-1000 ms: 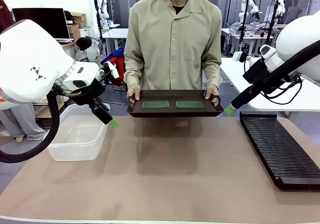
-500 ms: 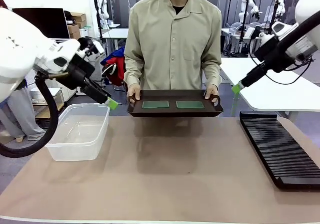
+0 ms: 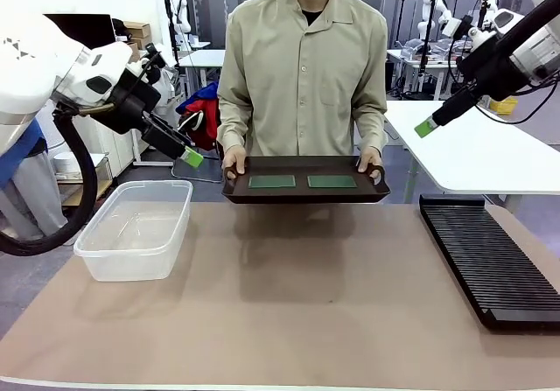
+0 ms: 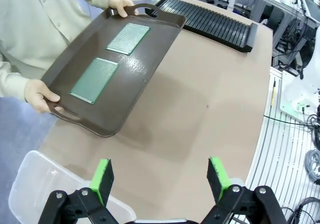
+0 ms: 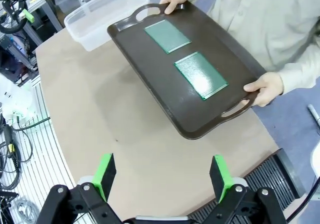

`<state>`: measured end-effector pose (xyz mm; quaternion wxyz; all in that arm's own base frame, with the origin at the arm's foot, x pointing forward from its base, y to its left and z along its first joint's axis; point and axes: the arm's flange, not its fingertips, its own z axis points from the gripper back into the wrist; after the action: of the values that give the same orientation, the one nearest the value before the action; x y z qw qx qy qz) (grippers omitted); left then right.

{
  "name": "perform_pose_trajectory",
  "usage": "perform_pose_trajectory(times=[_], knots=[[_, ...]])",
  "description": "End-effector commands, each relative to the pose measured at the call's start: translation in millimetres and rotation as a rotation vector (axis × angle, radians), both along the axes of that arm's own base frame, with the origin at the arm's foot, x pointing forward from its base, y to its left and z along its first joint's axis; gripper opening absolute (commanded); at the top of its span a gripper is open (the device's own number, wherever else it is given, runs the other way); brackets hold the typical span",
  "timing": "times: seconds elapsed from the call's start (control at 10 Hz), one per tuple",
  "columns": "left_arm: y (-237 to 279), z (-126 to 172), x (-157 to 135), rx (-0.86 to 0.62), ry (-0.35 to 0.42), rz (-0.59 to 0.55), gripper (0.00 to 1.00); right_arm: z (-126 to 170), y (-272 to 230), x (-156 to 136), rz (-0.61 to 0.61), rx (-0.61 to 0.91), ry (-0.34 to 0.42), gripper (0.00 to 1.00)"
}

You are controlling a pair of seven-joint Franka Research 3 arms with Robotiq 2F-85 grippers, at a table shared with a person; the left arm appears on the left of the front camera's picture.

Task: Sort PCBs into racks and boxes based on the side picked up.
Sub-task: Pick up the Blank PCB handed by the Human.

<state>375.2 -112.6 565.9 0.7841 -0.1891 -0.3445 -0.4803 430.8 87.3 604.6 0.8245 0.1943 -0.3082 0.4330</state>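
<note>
Left gripper (image 4: 160,176): green-padded jaws wide open, empty, hovering upper left of the front view, up near the clear rectangular plastic tub (image 3: 122,264). Right gripper (image 5: 163,170): same, wide open and empty, high at upper right, well clear of the long black slotted rack (image 3: 490,260) along the right edge. Two thin green rectangular circuit boards (image 3: 272,182) lie flat side by side, not touching, on the dark brown handled plastic tray (image 3: 306,197) the person holds level at centre frame, a hand (image 3: 234,159) on each handle. Reads as pre-pick: nothing sorted yet. Next move probably needs one arm down to the tray, pinching a board by its edge. The tray is hand-held and could shift.
</note>
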Motion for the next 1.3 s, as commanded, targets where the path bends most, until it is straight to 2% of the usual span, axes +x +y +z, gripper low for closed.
perform_pose_trajectory(times=[0.0,0.2,0.3,0.4,1.2], knots=[[-0.5,-2.5,1.1,0.012,-0.014,0.051,1.0,-0.5,-0.9,4.7,-0.025,0.016,-0.049,1.0],[-0.8,-0.8,1.4,0.011,-0.032,0.076,1.0,-3.1,-2.4,8.7,-0.076,0.001,-0.083,1.0],[0.5,-2.0,3.1,0.001,-0.018,0.076,1.0,-4.8,-1.5,7.9,-0.093,-0.001,-0.104,1.0],[0.5,3.7,2.1,0.008,-0.031,0.042,1.0,5.5,-5.7,6.1,-0.052,-0.006,-0.056,1.0],[0.5,3.7,2.1,0.008,-0.031,0.042,1.0,5.5,-5.7,6.1,-0.052,-0.006,-0.056,1.0]])
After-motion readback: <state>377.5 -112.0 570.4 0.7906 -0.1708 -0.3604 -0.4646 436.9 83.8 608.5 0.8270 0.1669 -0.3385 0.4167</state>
